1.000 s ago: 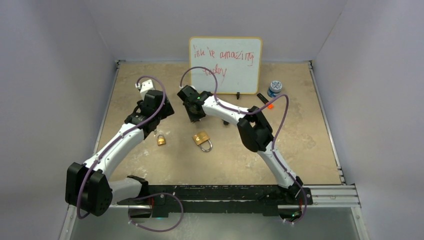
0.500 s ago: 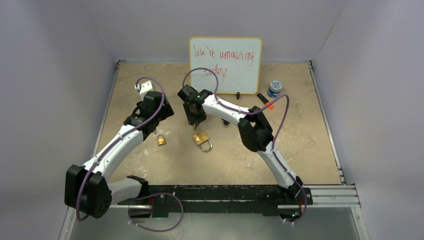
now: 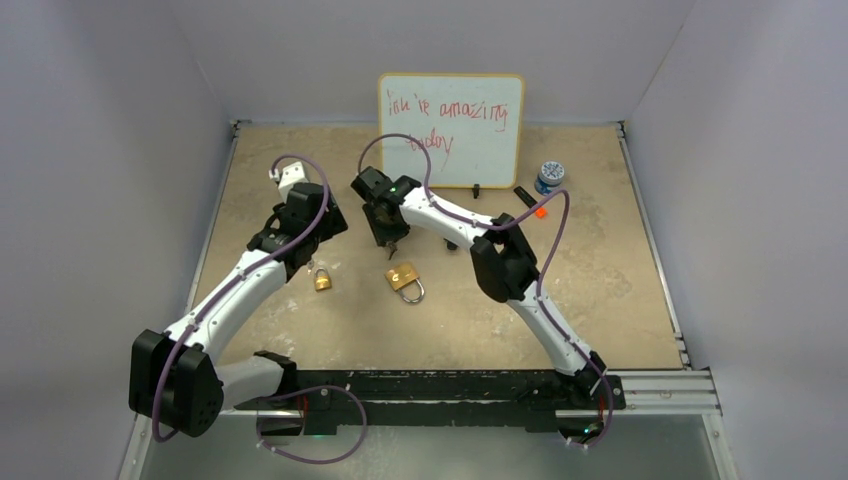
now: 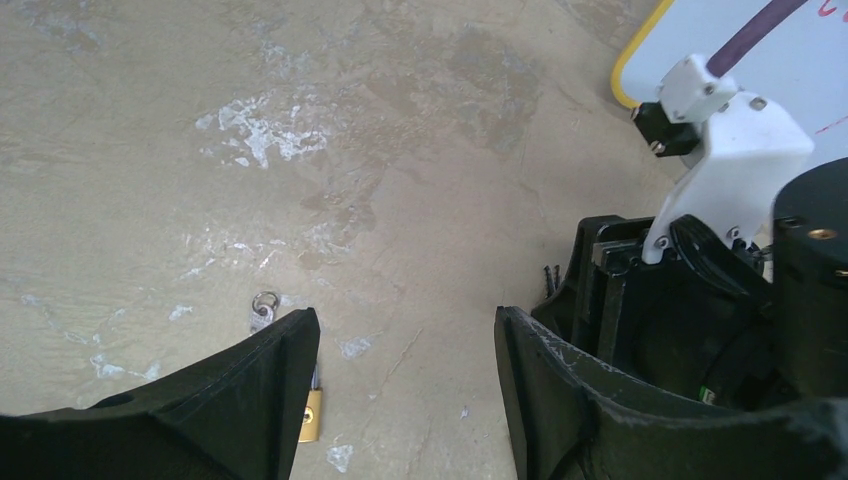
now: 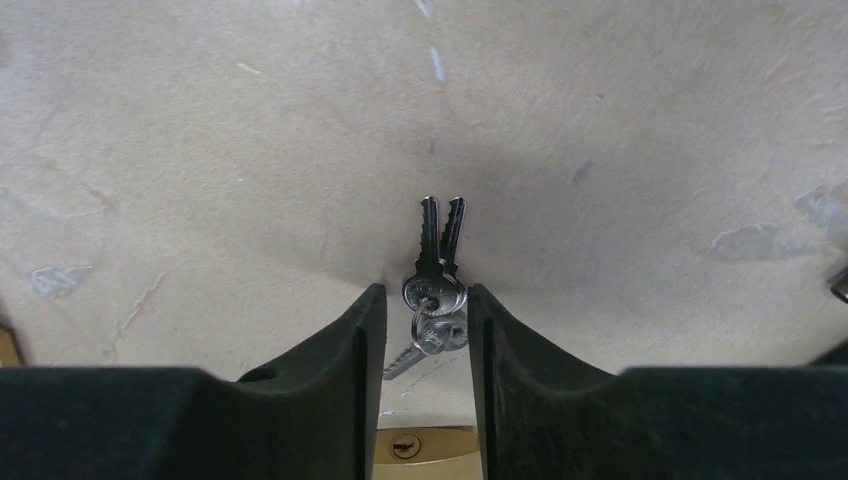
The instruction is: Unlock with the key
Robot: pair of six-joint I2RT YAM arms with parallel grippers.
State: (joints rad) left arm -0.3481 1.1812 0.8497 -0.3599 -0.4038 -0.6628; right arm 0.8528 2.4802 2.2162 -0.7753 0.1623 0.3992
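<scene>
Overhead: brass padlock (image 3: 405, 281) flat on bench (image 3: 620, 300), just before the right jaws; smaller padlock (image 3: 322, 281) by the left jaws. Left wrist: jaws wide, empty. Right wrist: jaws closing on key bunch (image 5: 435, 288); bunch may swivel, spare keys fouling insertion.

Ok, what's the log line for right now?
right gripper: closing on keys | left gripper: open, empty | big padlock: lying free, no key in

The left arm (image 3: 225, 300) and right arm (image 3: 548, 322) have white links and bulky black joints; a purple cable (image 4: 755, 32) runs along each; the fingers (image 4: 245, 400) are black, wedge-shaped, scuffed at the edges; a white plate (image 4: 745, 160) with small screws carries a white plug (image 4: 690, 78); a small green light (image 3: 397, 186) glows on the right arm.
</scene>
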